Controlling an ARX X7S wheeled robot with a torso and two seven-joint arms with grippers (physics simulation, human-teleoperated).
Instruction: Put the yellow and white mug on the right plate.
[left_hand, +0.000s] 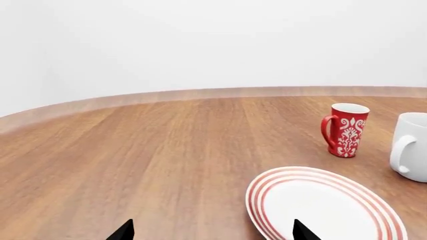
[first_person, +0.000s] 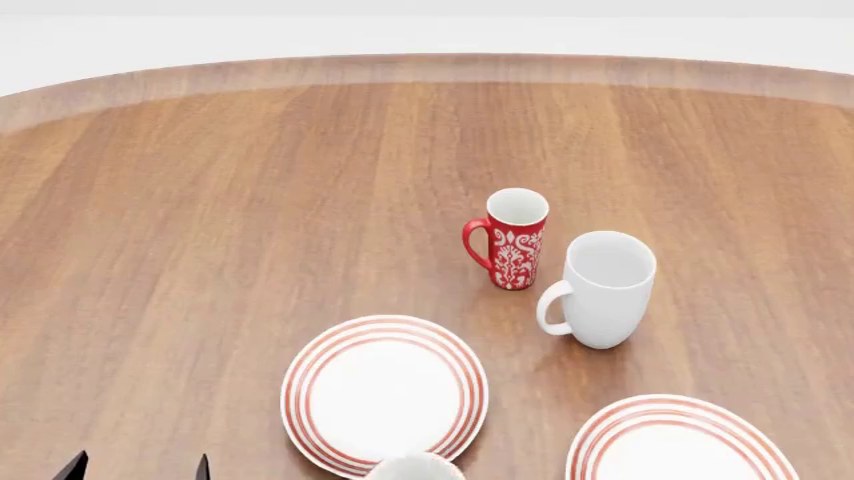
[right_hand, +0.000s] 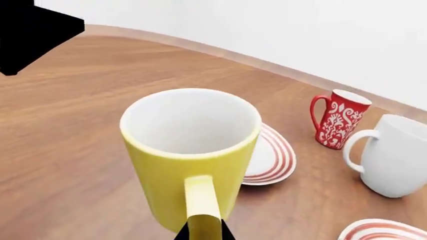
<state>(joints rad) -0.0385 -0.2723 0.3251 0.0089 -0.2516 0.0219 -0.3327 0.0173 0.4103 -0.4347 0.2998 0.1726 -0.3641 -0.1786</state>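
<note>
The yellow and white mug (right_hand: 190, 150) fills the right wrist view, upright, white inside. My right gripper (right_hand: 200, 232) is shut on its yellow handle, a dark finger on each side. In the head view only the mug's white rim (first_person: 414, 466) shows at the bottom edge, over the near rim of the left plate (first_person: 384, 390). The right plate (first_person: 681, 445), white with red rings, lies at the bottom right, partly cut off; it also shows in the right wrist view (right_hand: 383, 231). My left gripper (left_hand: 213, 235) is open and empty, low over the table beside the left plate (left_hand: 327, 205).
A slim red floral mug (first_person: 513, 238) and a wider white mug (first_person: 603, 288) stand behind the plates, close together. Both show in the wrist views too. The wooden table (first_person: 200, 220) is round. A black shape (right_hand: 33, 35) sits in a corner of the right wrist view.
</note>
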